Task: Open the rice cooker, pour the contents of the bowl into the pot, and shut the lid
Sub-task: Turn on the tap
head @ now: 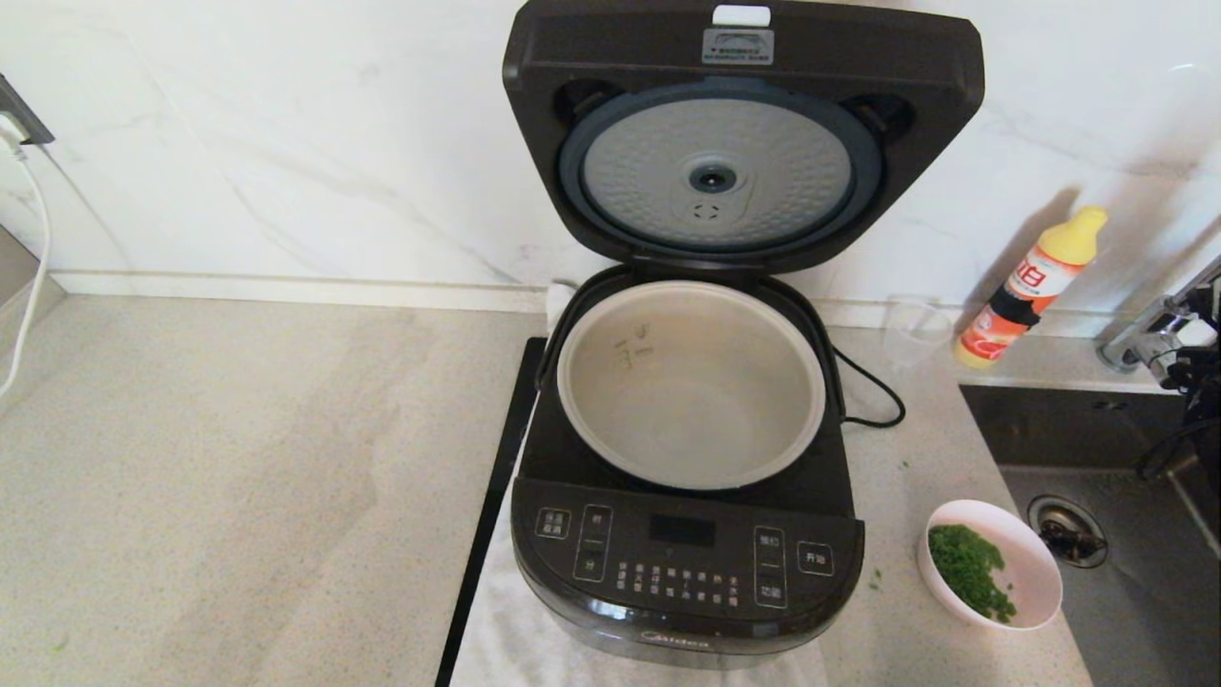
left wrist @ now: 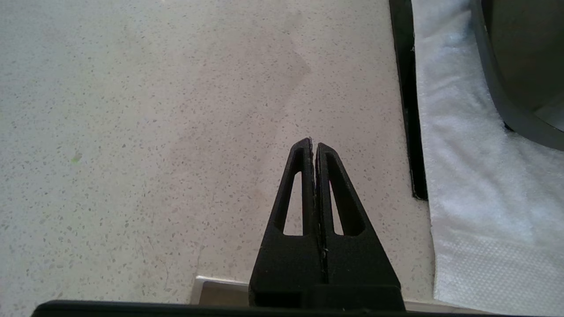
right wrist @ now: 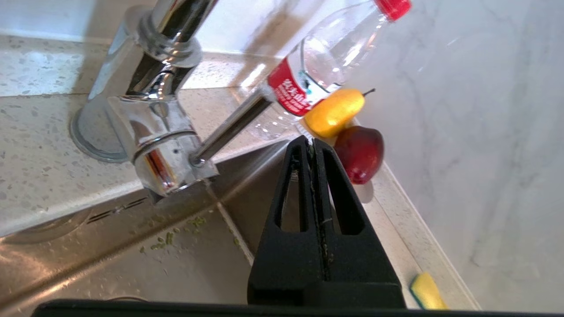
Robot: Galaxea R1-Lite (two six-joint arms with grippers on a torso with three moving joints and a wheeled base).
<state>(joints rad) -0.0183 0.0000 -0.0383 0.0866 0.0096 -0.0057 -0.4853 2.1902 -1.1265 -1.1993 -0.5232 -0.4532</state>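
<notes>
The black rice cooker (head: 685, 563) stands in the middle of the counter with its lid (head: 739, 143) swung up and back, silver inner disc facing me. The pale pot (head: 691, 382) inside looks bare. A white bowl (head: 1035, 563) of chopped greens (head: 968, 568) sits to the cooker's right, near the sink edge. My left gripper (left wrist: 314, 143) hangs shut over bare counter left of the cooker, holding nothing. My right gripper (right wrist: 312, 140) is shut and empty over the sink, near the tap; part of that arm (head: 1197, 372) shows at the head view's right edge.
A white cloth (left wrist: 467, 176) and black strip (head: 491, 515) lie under the cooker. An orange bottle (head: 1035, 286) stands behind the sink (head: 1135, 563). Tap (right wrist: 150, 110), clear water bottle (right wrist: 321, 66), yellow fruit (right wrist: 335, 112), red fruit (right wrist: 361, 154) and a sponge (right wrist: 426, 291) crowd the sink's corner.
</notes>
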